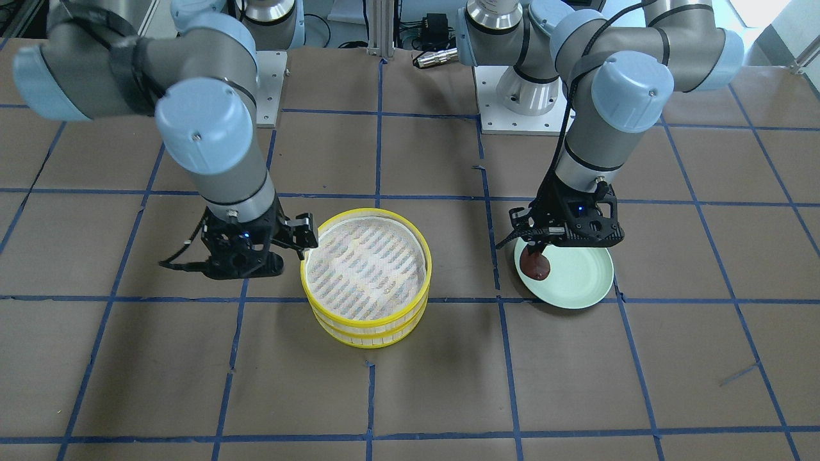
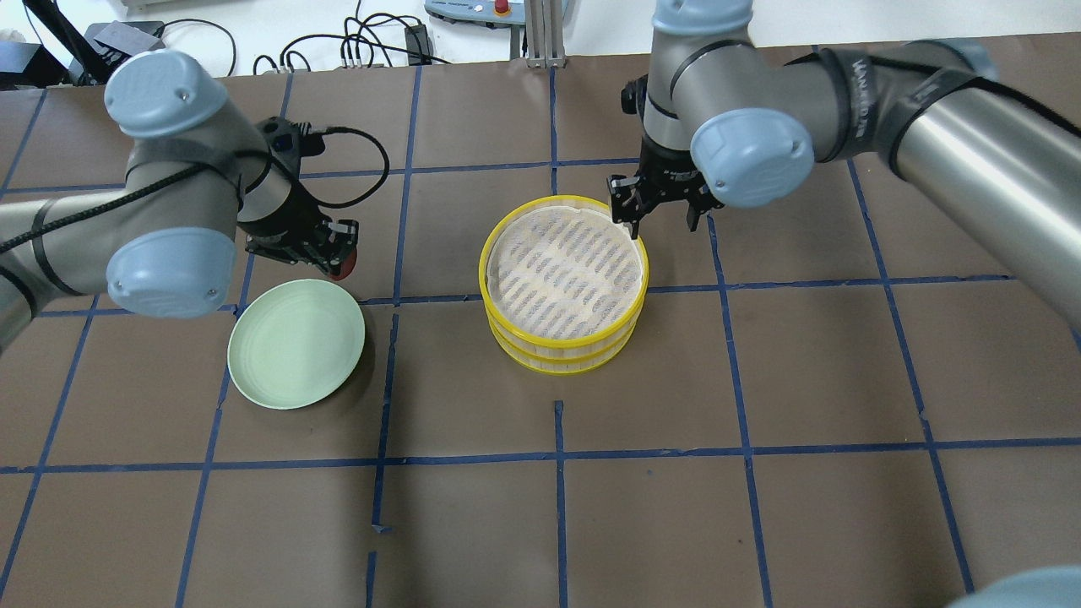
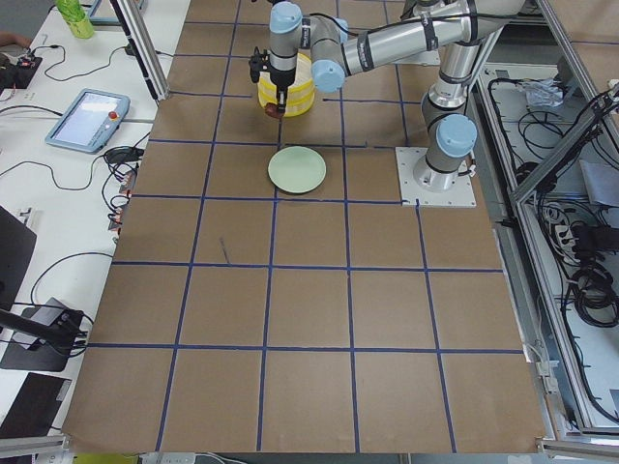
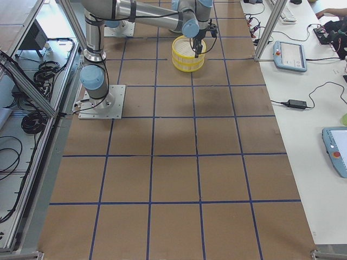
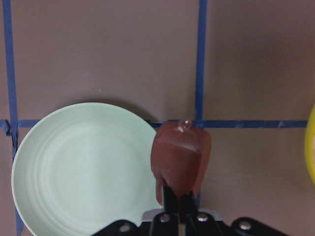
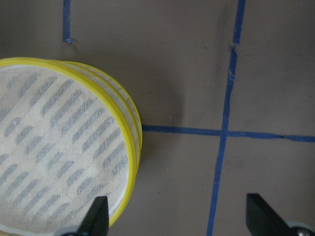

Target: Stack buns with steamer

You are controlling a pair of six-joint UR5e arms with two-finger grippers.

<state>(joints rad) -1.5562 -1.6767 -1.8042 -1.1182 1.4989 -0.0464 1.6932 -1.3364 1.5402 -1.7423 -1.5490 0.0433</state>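
Brown bun (image 5: 181, 160) hangs pinched in the left gripper (image 1: 537, 248), at the green plate's (image 2: 296, 342) 1 o'clock edge seen from overhead. The right gripper (image 2: 661, 221) is spread wide at the steamer's (image 2: 559, 356) 1 o'clock rim.

I can't read any text, label or number on my feeds. There is pale lettering on the black strap (image 2: 866, 74) around the right arm (image 2: 971, 143), upper right of the overhead view, but it is too blurred to make out.
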